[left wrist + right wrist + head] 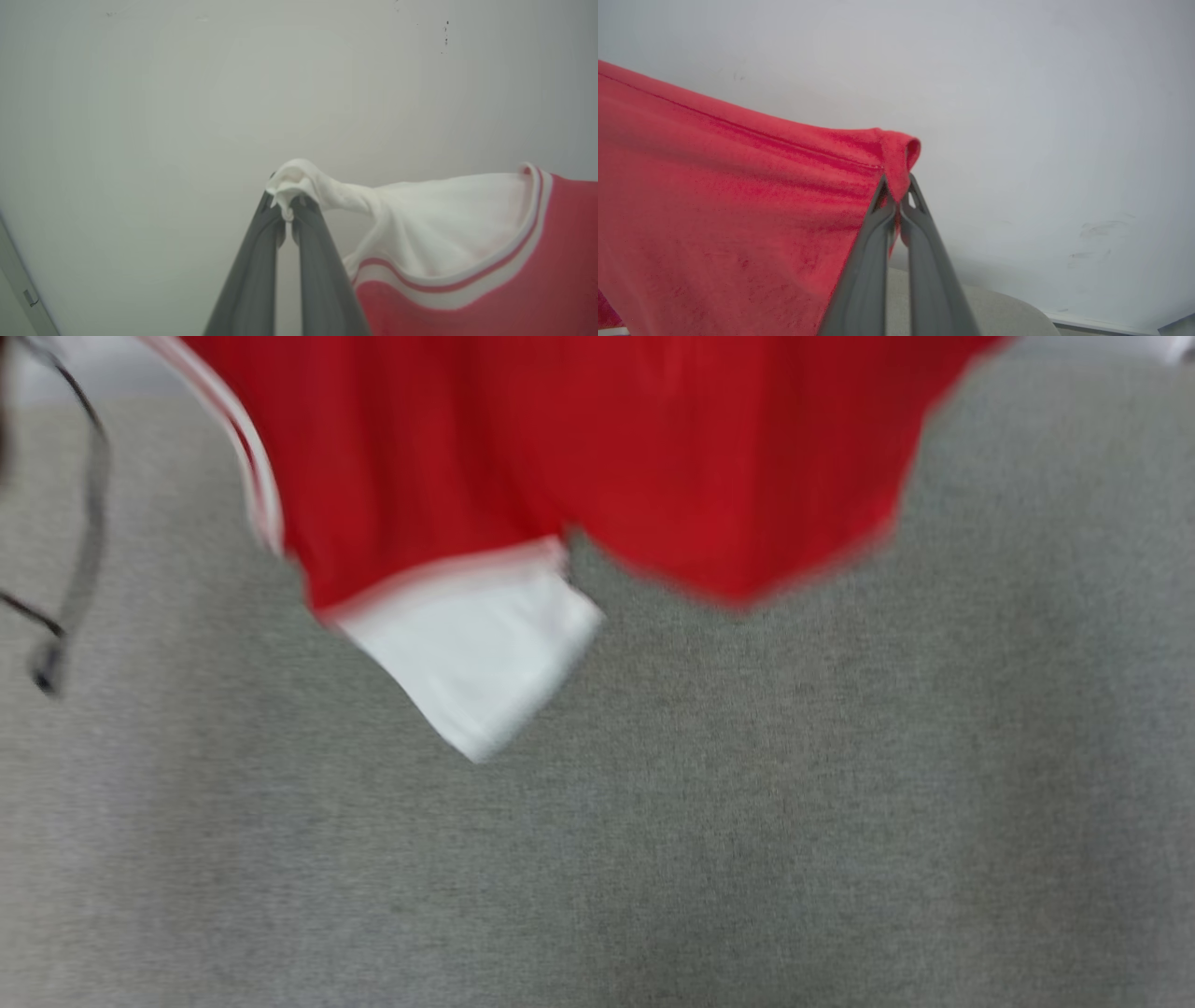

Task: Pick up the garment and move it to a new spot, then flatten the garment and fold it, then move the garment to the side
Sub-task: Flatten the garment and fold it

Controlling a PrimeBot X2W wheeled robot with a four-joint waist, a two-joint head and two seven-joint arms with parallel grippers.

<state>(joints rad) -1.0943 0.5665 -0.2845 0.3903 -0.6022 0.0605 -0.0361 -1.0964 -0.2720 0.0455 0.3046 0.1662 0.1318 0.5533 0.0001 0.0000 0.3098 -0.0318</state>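
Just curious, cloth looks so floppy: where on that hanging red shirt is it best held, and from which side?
Probably at its outer ends, from either side: the left pincer pinches the white sleeve tip, the right pincer a red hem corner. Thin bunched edges fit the narrow jaws, and the shirt hangs spread between.

The head camera is looking down at the lower part of the garment (653,457). Both wrist cameras are sitting close beneath its raised corners, facing a pale wall (187,93) beyond it; all three are sharing it.
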